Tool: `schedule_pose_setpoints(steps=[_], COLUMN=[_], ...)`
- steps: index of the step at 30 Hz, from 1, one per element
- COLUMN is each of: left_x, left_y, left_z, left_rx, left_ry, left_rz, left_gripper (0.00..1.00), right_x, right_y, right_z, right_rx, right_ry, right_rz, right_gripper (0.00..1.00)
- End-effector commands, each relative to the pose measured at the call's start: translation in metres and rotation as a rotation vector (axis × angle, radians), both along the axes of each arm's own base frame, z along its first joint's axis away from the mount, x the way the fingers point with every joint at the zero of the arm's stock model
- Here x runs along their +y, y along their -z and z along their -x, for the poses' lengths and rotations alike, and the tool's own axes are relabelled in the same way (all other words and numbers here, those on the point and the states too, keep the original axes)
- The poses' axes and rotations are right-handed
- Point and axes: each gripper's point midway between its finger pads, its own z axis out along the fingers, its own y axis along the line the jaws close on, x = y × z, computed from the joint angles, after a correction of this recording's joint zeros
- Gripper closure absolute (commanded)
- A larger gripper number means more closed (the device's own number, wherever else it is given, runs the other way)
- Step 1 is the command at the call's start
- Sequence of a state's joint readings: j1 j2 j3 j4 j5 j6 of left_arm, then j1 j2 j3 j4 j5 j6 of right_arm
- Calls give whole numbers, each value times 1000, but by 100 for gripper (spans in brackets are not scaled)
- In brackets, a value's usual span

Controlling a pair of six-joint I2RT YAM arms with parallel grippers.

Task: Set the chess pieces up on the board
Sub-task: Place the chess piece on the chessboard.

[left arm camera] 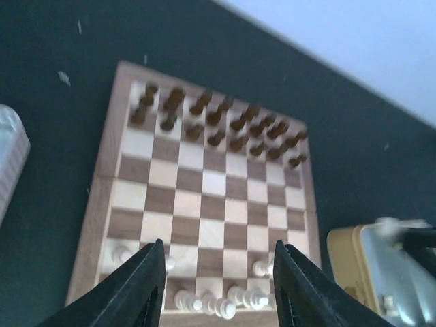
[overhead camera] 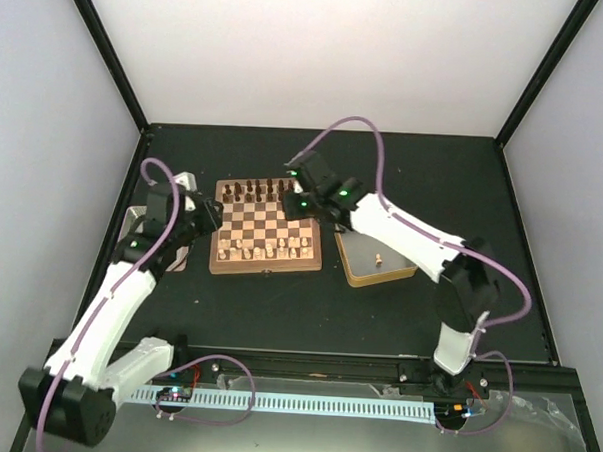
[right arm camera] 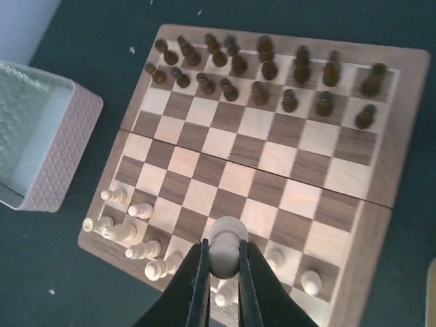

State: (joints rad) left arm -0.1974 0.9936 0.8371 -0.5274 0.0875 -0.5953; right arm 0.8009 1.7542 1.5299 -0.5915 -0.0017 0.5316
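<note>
The board (overhead camera: 269, 225) lies at mid table, dark brown chessmen (right arm camera: 266, 68) filling its two far rows. Several pale chess pieces (right arm camera: 119, 231) stand on its near rows, also seen in the left wrist view (left arm camera: 204, 303). My right gripper (right arm camera: 223, 245) hangs over the far right part of the board, shut on a pale chess piece (right arm camera: 226, 235) held upright above the squares. My left gripper (left arm camera: 219, 245) hovers over the board's near left edge, open, with nothing between its fingers. From above, the left gripper (overhead camera: 204, 217) is at the board's left side and the right gripper (overhead camera: 301, 201) at its far right.
A gold-rimmed tin (overhead camera: 359, 279) sits right of the board with one pale piece (overhead camera: 377, 257) in it. A pale pink textured box (right arm camera: 65, 143) stands left of the board, under the left arm. Black frame posts rise at the table's back corners.
</note>
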Motion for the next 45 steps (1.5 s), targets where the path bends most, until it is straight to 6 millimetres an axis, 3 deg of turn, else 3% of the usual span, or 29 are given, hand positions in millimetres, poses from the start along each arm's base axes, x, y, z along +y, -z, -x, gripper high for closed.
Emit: schedule_pose_setpoints(steps=[1, 5, 10, 17, 25, 45], left_x=[27, 41, 50, 51, 49, 47], left_y=[-61, -96, -113, -105, -98, -89], left_z=[17, 38, 49, 48, 46, 41], left_rx=[-205, -364, -424, -422, -415, -400], left_ry=[-89, -128, -154, -152, -142, -131], left_rz=[-62, -81, -118, -138, -138, -147], left_gripper=[53, 46, 44, 41, 39, 38], right_x=[37, 68, 85, 73, 73, 73], right_y=[16, 41, 71, 98, 120, 140], right_z=[2, 6, 11, 7, 10, 10], right_rx=[-48, -52, -10, 45, 110, 199], right_ry=[-87, -147, -182, -122, -141, -142], right_rz=[151, 271, 348, 473, 524, 489], right_gripper=[99, 99, 99, 98, 96, 88])
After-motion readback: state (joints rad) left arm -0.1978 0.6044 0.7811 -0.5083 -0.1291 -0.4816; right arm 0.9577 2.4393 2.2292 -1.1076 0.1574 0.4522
